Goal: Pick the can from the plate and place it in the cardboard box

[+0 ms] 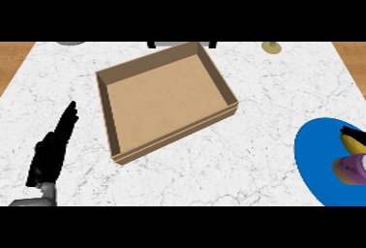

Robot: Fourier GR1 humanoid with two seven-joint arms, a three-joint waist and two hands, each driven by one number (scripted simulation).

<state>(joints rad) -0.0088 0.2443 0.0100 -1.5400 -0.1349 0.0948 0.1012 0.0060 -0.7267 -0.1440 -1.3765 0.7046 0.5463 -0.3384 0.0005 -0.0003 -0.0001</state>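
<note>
A shallow open cardboard box (164, 104) lies at the middle of the white marble counter, turned at an angle. At the right edge sits a blue plate (314, 160), partly cut off. On it lies the can (349, 169), purple with a tan end, on its side, with a yellow patch just above it. A black piece of my right hand (353, 131) pokes in at the right edge, right above the can; most of that hand is out of view. My left hand (52, 147) rests at the lower left with its fingers straight, left of the box and holding nothing.
A small olive round object (271, 47) stands at the counter's far edge on the right. A grey object (70, 43) and a dark fixture (182, 44) show along the far edge. Wood (14, 58) borders the counter on both sides.
</note>
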